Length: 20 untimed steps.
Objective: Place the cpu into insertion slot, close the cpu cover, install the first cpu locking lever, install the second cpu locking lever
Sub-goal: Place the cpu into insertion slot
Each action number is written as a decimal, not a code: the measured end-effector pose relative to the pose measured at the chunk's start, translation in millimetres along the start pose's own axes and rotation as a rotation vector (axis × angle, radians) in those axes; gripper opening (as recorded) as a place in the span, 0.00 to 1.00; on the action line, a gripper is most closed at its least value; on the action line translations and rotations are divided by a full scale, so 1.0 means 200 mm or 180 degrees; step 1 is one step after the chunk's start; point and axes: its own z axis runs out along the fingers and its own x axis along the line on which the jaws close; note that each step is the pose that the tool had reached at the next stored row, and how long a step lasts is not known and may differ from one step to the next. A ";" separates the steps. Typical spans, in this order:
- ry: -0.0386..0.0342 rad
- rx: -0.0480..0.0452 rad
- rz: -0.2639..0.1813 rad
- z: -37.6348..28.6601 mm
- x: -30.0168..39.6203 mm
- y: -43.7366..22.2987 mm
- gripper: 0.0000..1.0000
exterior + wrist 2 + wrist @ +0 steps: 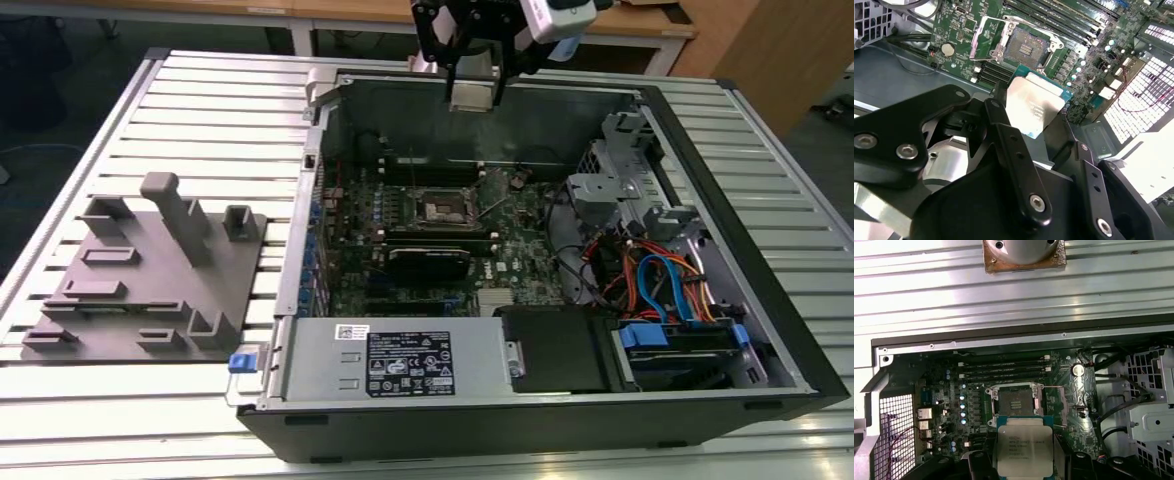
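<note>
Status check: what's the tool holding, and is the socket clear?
Copy: tool shut on cpu, over the open case. Bare insertion slot, cpu cover swung open. Nothing seen blocking the slot.

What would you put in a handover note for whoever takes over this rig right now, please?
Gripper: shut on the cpu, holding it in the air above the open computer case.
Insertion slot: empty, on the motherboard, apart from the cpu.
Cpu cover: hinged open beside the slot.
Done: the cpu is in the gripper's grasp.
Left: cpu not yet in the slot, cover not closed, neither locking lever latched.
</note>
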 end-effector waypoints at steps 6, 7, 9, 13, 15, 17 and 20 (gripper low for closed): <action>0.0000 0.0000 0.0001 0.000 0.000 0.000 0.54; 0.0000 0.0000 0.0001 0.000 0.000 0.000 0.54; 0.0000 0.0000 0.0004 0.000 0.000 0.000 0.54; -0.0003 -0.0001 0.0034 0.000 0.000 0.000 0.54; -0.0005 -0.0001 0.0049 0.000 0.000 0.000 0.54; -0.0006 -0.0001 0.0067 0.000 0.000 0.000 0.54; -0.0008 -0.0002 0.0092 0.000 0.000 0.000 0.54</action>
